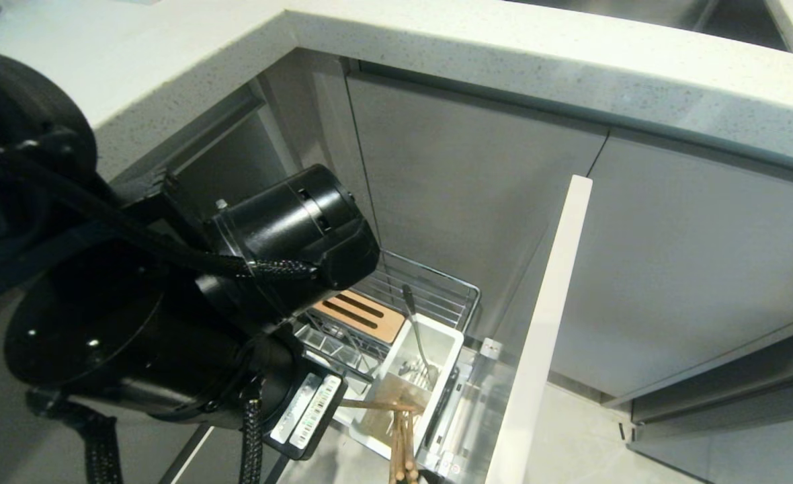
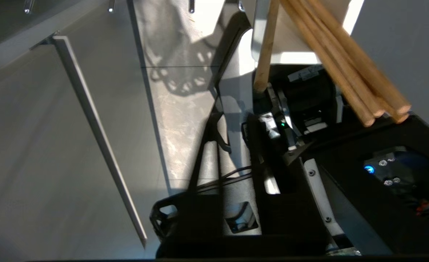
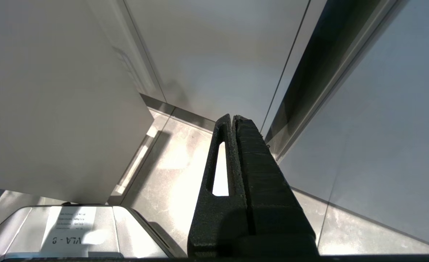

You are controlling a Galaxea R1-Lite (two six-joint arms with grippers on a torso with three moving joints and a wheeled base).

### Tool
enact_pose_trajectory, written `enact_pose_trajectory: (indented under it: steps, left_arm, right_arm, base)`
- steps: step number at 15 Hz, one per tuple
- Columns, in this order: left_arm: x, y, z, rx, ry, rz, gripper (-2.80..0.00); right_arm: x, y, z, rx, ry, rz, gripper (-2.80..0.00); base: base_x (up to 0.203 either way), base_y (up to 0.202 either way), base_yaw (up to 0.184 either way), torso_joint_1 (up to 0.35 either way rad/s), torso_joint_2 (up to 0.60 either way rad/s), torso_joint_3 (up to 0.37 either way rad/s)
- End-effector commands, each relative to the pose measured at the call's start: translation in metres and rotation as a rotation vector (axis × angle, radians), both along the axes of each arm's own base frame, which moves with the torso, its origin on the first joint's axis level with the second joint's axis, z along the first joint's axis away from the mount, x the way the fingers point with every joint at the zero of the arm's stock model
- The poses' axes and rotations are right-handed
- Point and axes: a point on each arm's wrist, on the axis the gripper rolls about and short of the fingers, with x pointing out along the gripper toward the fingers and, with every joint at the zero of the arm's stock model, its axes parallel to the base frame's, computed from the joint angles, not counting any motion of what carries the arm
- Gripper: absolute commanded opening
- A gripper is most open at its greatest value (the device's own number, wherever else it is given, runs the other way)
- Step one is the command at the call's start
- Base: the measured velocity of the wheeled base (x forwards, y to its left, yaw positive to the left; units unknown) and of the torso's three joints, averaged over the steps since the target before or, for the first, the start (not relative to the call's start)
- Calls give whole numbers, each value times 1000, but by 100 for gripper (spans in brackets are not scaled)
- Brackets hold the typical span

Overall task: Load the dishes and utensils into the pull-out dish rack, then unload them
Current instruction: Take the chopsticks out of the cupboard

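The pull-out dish rack (image 1: 437, 296) stands drawn out below the counter, with its wooden strip (image 1: 359, 314), white cutlery tub (image 1: 447, 349) and pale front (image 1: 544, 323). A metal spoon (image 1: 415, 329) leans in the tub. Light wooden chopsticks (image 1: 400, 444) stick up from the tub's near end. My left arm (image 1: 168, 323) reaches down beside them and hides its own gripper in the head view. In the left wrist view the left gripper (image 2: 235, 120) has its fingers slightly apart and empty, with the chopsticks (image 2: 345, 62) off to one side. My right gripper (image 3: 233, 118) hangs shut over the floor. The dishes are out of view.
A speckled L-shaped countertop (image 1: 437, 60) runs above the rack, with a sink (image 1: 705, 13) at the far right. Grey cabinet doors (image 1: 705, 269) stand behind and to the right of the rack's front. Tiled floor (image 1: 591, 444) lies below. My own base (image 3: 72, 229) is near the right gripper.
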Motion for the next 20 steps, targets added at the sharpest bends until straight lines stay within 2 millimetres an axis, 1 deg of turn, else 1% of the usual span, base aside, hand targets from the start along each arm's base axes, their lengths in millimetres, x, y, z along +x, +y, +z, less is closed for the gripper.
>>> enact_pose_trajectory:
  steps: [1, 4, 6, 8, 11, 15, 17, 20]
  left_arm:
    - [8, -8, -3, 4, 18, 18, 0]
    - [17, -20, -5, -53, 46, 49, 0]
    - [21, -26, -11, -50, 61, 71, 0]
    - [27, -28, -21, 4, 96, 84, 0]
    - [40, -28, -31, 38, 129, 116, 0]
    - [52, -31, -48, 146, 225, 134, 0]
    - [60, -32, -54, 153, 260, 126, 0]
    - [67, -32, -55, 117, 325, 79, 0]
  right_arm:
    - [0, 0, 0, 0, 2, 1, -280]
    - [0, 0, 0, 0, 2, 1, -280]
    - [0, 0, 0, 0, 2, 1, -280]
    - [0, 0, 0, 0, 2, 1, -280]
    - [0, 0, 0, 0, 2, 1, -280]
    - [0, 0, 0, 0, 2, 1, -280]
    - [0, 0, 0, 0, 2, 1, -280]
    - [0, 0, 0, 0, 2, 1, -280]
  base:
    - [0, 0, 0, 0, 0, 0]
    - [0, 0, 0, 0, 0, 0]
    - [0, 0, 0, 0, 0, 0]
    - [0, 0, 0, 0, 0, 0]
    - [0, 0, 0, 0, 0, 0]
    - [0, 0, 0, 0, 0, 0]
    - [0, 0, 0, 0, 0, 0]
    - [0, 0, 0, 0, 0, 0]
